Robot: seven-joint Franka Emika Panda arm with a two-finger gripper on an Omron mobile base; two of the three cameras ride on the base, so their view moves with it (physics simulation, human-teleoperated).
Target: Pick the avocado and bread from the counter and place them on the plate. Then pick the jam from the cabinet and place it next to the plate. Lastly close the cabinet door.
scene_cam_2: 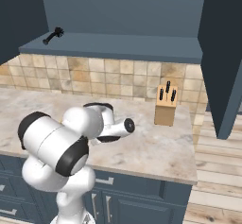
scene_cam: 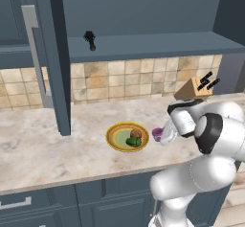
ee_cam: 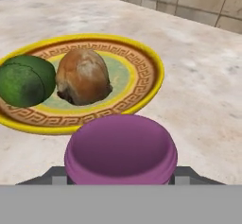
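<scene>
Jaws clamped on jam (ee_cam: 121,148) (purple lid toward camera); gripper (scene_cam: 161,135) low over counter (scene_cam: 57,149). Plate (ee_cam: 146,83) just beyond jaws, touching-close to jar. Avocado (ee_cam: 26,80) and bread (ee_cam: 84,76) on plate, side by side, touching. Cabinet door (scene_cam: 50,53) open.

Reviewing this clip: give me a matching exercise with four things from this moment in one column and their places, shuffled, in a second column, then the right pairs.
Things:
1. avocado
2. jam
3. knife block
4. cabinet door

Places:
A. standing open above the counter
B. on the plate, beside the bread
C. against the tiled backsplash
D. at the gripper, just beside the plate

Pairs: 1-B, 2-D, 3-C, 4-A
</scene>
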